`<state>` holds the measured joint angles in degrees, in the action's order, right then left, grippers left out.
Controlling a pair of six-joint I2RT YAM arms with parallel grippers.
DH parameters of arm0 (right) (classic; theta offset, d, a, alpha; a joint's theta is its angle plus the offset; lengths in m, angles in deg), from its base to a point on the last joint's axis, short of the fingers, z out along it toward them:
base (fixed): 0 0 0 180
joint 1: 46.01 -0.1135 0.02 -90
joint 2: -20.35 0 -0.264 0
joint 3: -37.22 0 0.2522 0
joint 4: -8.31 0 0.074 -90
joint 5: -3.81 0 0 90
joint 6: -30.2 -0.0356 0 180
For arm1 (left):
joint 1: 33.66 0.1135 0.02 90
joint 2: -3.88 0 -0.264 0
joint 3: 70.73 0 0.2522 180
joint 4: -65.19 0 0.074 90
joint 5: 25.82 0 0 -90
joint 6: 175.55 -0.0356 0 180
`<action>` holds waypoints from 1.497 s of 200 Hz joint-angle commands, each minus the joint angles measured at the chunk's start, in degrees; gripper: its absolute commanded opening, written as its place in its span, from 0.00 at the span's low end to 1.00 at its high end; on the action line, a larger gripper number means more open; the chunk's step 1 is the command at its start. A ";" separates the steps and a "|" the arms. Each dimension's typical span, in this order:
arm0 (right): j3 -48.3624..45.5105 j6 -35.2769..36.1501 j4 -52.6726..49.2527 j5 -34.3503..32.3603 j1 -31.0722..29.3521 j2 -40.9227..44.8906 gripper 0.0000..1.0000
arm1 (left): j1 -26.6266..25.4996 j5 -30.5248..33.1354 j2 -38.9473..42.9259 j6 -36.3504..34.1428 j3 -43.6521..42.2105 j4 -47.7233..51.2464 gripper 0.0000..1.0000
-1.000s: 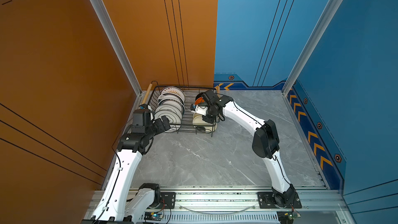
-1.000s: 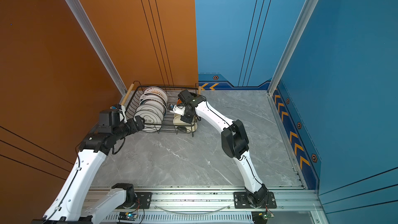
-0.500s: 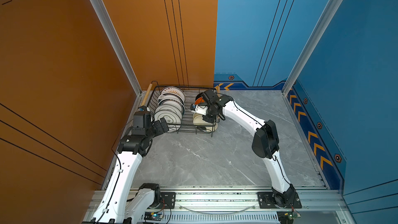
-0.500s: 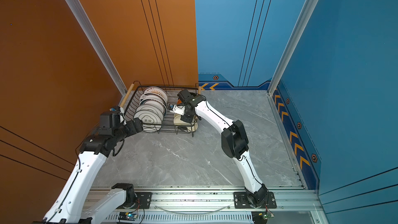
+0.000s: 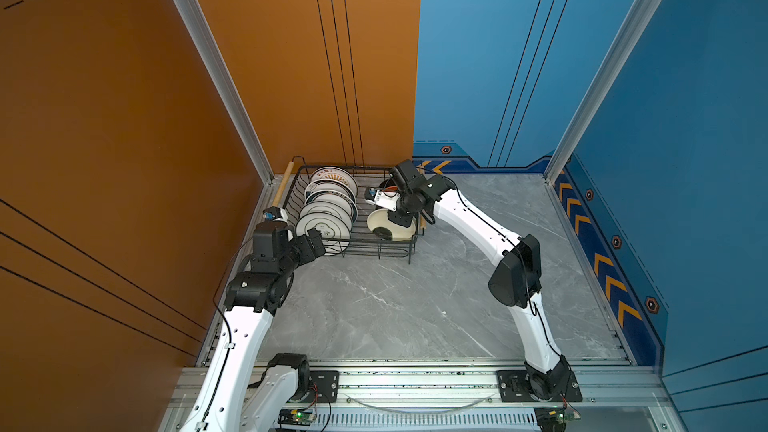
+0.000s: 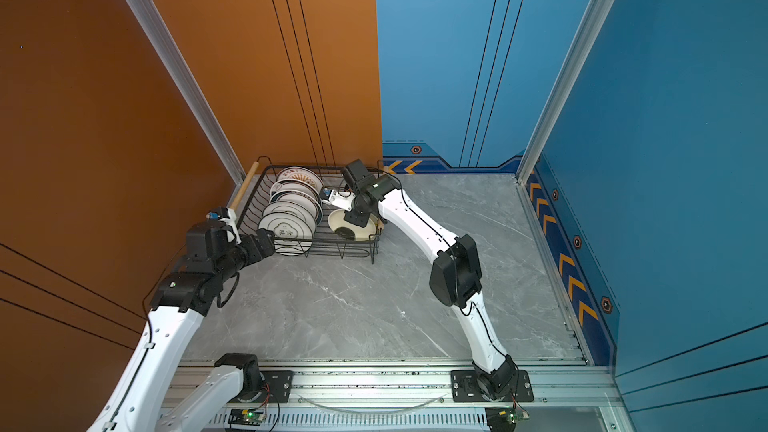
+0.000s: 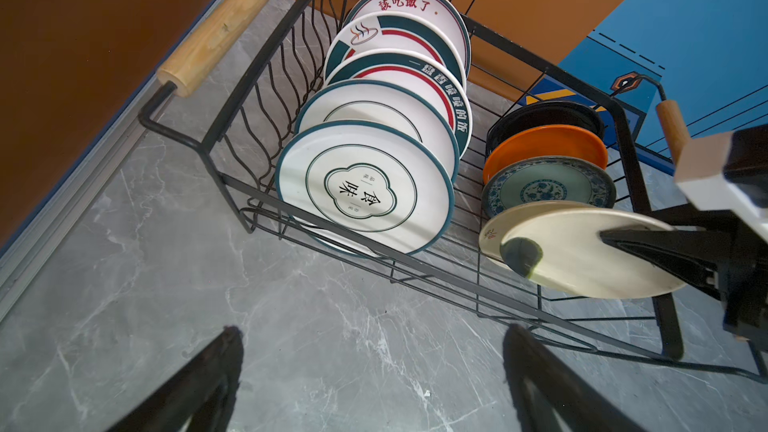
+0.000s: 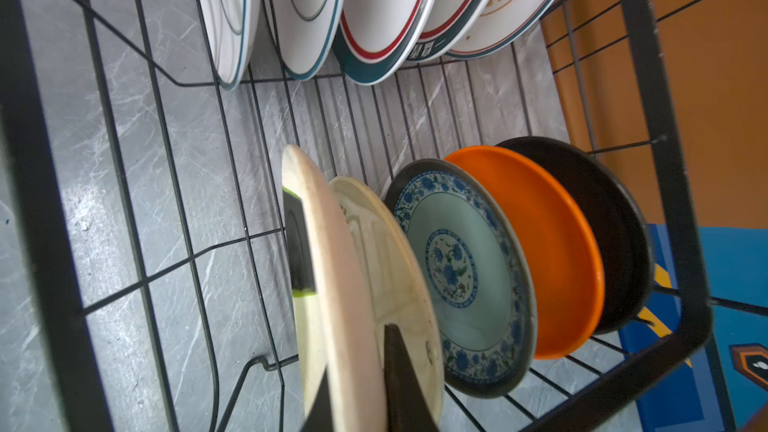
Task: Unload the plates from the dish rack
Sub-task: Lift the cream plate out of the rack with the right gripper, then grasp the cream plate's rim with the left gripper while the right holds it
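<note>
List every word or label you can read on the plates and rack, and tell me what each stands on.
"該吃飯了": red, on the rearmost white plate.
"食味": centre of the front white plate; the tiny characters beside it are too small to read.
White lettering on the dark rim of the third plate from the back: not clearly readable.
Small red mark on the second cream plate: too small to read.
Dish rack: no text visible.

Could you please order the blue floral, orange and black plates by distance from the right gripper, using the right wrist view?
1. blue floral plate: just past the cream plates.
2. orange plate: in the middle.
3. black plate: rearmost.
</note>
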<state>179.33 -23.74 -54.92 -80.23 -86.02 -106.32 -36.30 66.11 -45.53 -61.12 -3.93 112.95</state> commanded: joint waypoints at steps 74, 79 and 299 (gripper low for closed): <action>-1.23 -24.05 16.86 14.67 3.94 10.69 0.00 | -0.05 -8.08 -0.88 0.18 -0.92 -5.42 0.98; -1.54 -25.98 17.43 14.63 4.19 11.34 0.00 | -0.09 -8.96 -1.34 0.57 -0.85 -6.17 0.98; -58.32 -82.64 58.13 24.16 11.60 42.40 0.00 | -16.18 -29.50 -21.43 16.18 2.56 -43.84 1.00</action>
<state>122.44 -103.61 -2.58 -58.27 -72.73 -64.71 -52.45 41.07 -65.44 -48.29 -2.79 74.33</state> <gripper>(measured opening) 0.099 0.993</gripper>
